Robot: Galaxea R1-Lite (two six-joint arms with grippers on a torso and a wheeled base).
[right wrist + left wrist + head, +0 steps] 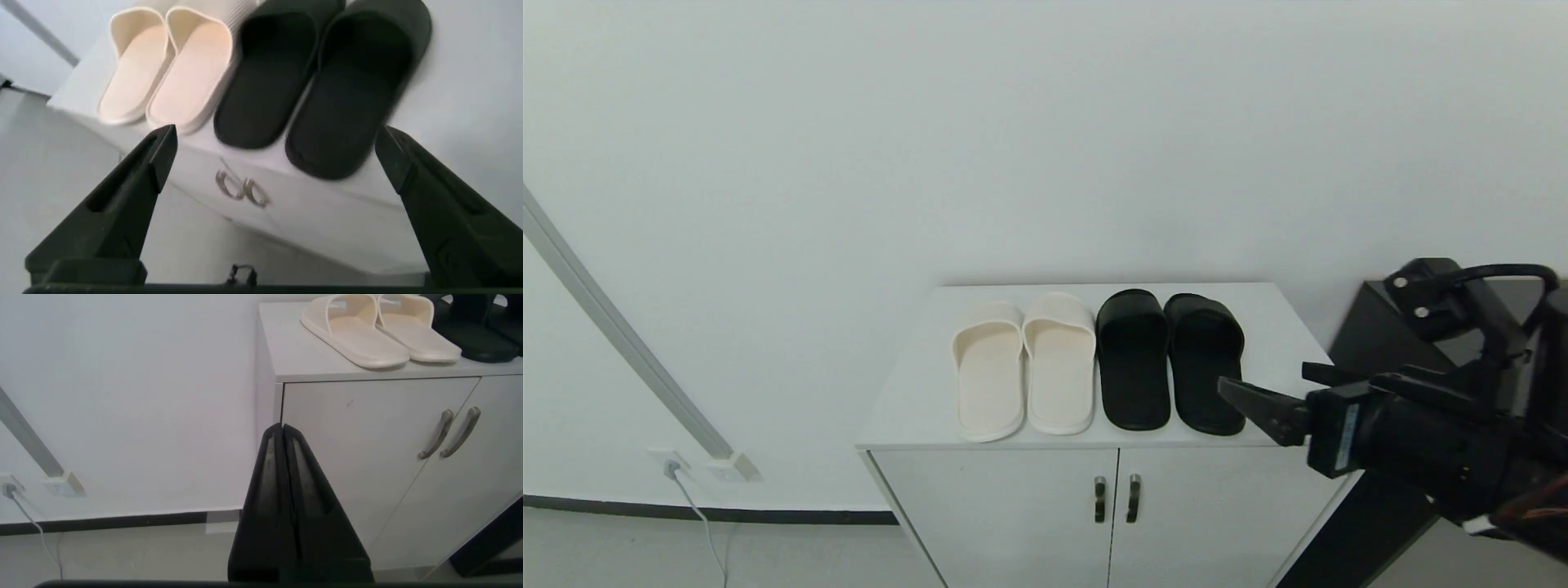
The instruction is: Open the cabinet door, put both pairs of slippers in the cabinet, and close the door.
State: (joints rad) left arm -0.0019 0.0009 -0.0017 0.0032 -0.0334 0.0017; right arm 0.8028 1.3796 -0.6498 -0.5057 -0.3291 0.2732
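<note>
A white cabinet (915, 408) stands against the wall with both doors shut, its two metal handles (1116, 497) side by side at the middle. On its top lie a cream pair of slippers (1023, 367) and, to their right, a black pair of slippers (1168, 359). My right gripper (1274, 388) hovers open just off the cabinet's front right corner, near the right black slipper. From the right wrist the black pair (327, 82) and the handles (241, 189) show between its spread fingers (122, 204). My left gripper (283, 437) is shut, low, in front of the cabinet's left door (359, 449).
A dark stand (1388, 327) sits close to the cabinet's right side. Low on the wall at left are a socket with a cable (671, 467) and a slanting grey conduit (605, 318). Bare floor lies in front of the cabinet.
</note>
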